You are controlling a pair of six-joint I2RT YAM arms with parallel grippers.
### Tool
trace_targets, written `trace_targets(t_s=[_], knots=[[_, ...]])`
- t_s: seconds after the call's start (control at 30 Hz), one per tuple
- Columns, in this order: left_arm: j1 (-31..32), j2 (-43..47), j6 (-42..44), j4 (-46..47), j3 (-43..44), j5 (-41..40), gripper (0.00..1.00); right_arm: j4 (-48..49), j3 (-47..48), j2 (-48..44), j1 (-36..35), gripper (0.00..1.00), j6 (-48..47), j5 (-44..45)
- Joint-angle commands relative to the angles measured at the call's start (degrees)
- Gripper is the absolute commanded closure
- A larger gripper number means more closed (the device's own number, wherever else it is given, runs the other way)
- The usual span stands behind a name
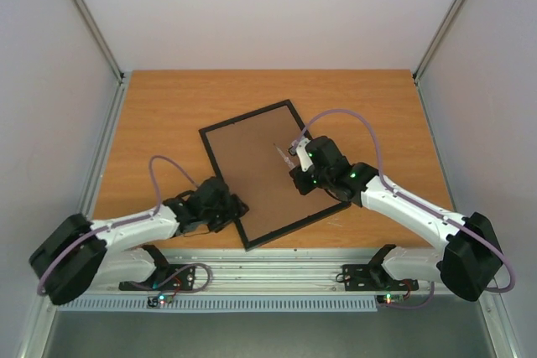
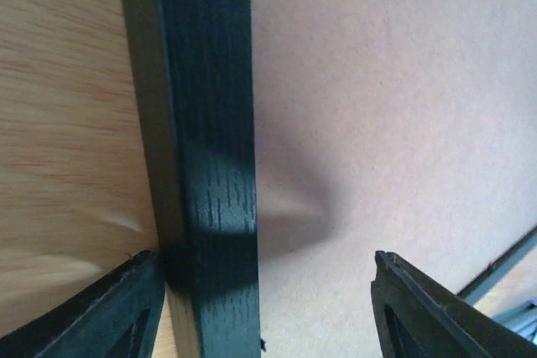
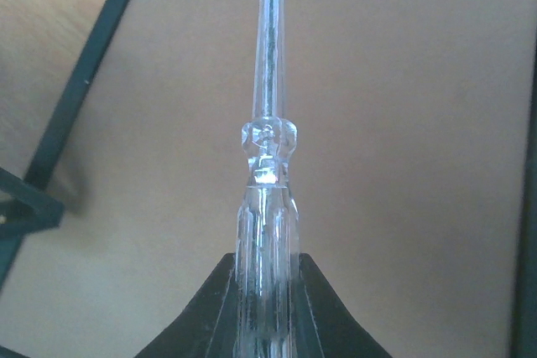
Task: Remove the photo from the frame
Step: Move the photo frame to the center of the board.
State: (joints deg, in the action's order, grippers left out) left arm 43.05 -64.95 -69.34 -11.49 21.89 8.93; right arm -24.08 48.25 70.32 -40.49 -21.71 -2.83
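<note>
The frame [image 1: 213, 163] lies face down and askew on the table, its brown backing board [image 1: 260, 175] turned up. The photo is hidden beneath that board. My left gripper [image 1: 236, 206] is open at the frame's near left edge. In the left wrist view its jaws straddle the black frame bar [image 2: 210, 123], one finger [image 2: 126, 308] over the table and the other over the board [image 2: 377, 106]. My right gripper [image 1: 300, 158] hangs above the board's right half, shut on a clear-handled screwdriver [image 3: 268, 207] whose thin shaft points away over the board [image 3: 403, 123].
The wooden table [image 1: 159, 106] is walled by white panels on the left, right and back. A metal rail [image 1: 277, 259] runs along the near edge between the arm bases. The frame's near corner [image 1: 249, 246] reaches almost to that rail.
</note>
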Motion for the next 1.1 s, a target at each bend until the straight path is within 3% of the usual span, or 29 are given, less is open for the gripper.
trace_targets(t_s=[0.0, 0.2, 0.3, 0.4, 0.53, 0.63, 0.73, 0.97, 1.07], knots=[[6.12, -9.22, -6.86, 16.97, 4.11, -3.06, 0.32, -0.98, 0.13, -1.68, 0.17, 0.99, 0.85, 2.40], [11.27, -25.96, -5.36, 30.68, 14.39, 1.79, 0.31, -2.13, 0.21, -1.95, 0.31, 0.99, 1.53, 8.00], [11.89, -28.25, -5.75, 32.22, 15.41, 2.37, 0.30, -2.26, -0.19, -2.49, 0.84, 0.99, 2.03, 9.60], [11.88, -23.46, -1.39, 22.47, 16.13, -2.92, 0.28, -2.23, -0.41, -2.88, 1.38, 0.99, 2.37, 9.67], [11.61, -15.85, 10.61, 0.30, 23.03, -13.68, 0.25, -2.25, -0.38, -2.75, 1.47, 0.99, 2.63, 9.73], [9.15, -12.19, 19.69, -8.24, 26.51, -18.81, 0.24, -2.20, -0.47, -2.76, 1.58, 0.99, 2.69, 10.02], [3.63, -11.10, 28.82, -11.67, 29.10, -19.98, 0.24, -2.07, -0.53, -2.79, 1.60, 0.99, 2.66, 10.21], [-5.38, -18.64, 54.92, -14.50, 41.00, -22.81, 0.22, -1.64, -0.68, -2.08, 1.71, 0.99, 2.42, 9.92], [-10.55, -24.20, 64.24, -14.21, 45.98, -18.48, 0.22, -1.44, -0.69, -1.68, 1.63, 0.99, 2.25, 9.59]])
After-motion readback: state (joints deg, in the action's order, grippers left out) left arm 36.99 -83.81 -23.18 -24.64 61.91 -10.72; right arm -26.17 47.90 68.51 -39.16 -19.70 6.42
